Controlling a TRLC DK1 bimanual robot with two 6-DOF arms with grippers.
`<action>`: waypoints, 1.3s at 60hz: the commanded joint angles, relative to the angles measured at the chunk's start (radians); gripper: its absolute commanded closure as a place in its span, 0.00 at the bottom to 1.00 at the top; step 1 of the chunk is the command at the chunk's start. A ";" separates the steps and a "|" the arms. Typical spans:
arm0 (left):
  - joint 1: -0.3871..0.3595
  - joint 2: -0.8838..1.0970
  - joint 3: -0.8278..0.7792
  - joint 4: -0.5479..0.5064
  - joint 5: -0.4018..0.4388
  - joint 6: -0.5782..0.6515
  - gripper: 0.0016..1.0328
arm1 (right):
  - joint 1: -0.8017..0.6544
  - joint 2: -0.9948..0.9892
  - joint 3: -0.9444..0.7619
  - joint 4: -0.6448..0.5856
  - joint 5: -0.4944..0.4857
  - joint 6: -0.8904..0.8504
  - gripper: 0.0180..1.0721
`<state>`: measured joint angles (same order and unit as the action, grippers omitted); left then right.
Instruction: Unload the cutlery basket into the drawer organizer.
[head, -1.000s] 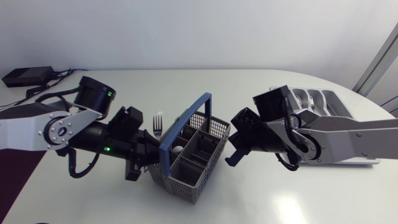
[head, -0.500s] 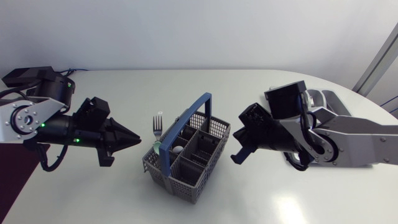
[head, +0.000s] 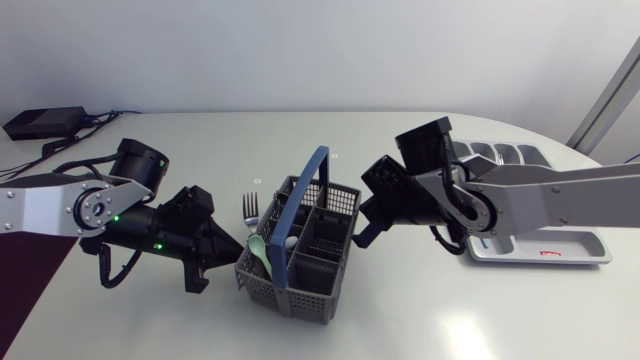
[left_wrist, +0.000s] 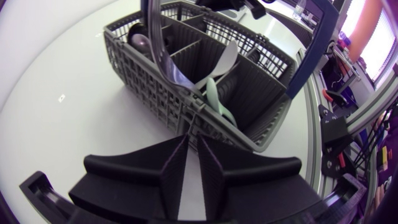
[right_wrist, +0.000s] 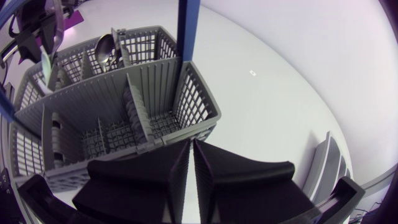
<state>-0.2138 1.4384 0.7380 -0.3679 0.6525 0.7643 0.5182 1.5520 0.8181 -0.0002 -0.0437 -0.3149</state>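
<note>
Left gripper (left_wrist: 193, 138), fingers pressed together and empty, is set at 9 o'clock of the cutlery basket (head: 285, 290). The right gripper (right_wrist: 191, 144), likewise closed on nothing, is set at 3 o'clock, seemingly to brace it. A fork (head: 249, 207) and a green spoon (head: 258, 246) are kept inside. The drawer organizer (head: 545, 250) is placed further toward 3 o'clock.

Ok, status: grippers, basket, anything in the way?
Left gripper shut, empty, tips at the basket wall. Right gripper shut, empty, at the opposite wall. Fork and green spoon in basket, unpicked. Blue handle raised across the middle.
</note>
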 joint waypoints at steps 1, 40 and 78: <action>-0.035 -0.001 -0.034 -0.005 0.012 0.029 0.85 | 0.019 0.062 0.069 -0.006 -0.004 0.016 0.88; 0.011 -0.055 -0.015 0.073 -0.010 -0.095 0.84 | 0.008 -0.041 0.082 -0.040 0.031 0.000 0.88; 0.160 0.358 0.274 0.577 -0.050 -0.491 0.84 | 0.121 -0.457 -0.116 -0.497 -0.094 0.023 0.88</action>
<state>-0.0616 1.7374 0.9604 0.1936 0.6003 0.3241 0.6102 1.1107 0.7380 -0.4675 -0.1310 -0.3107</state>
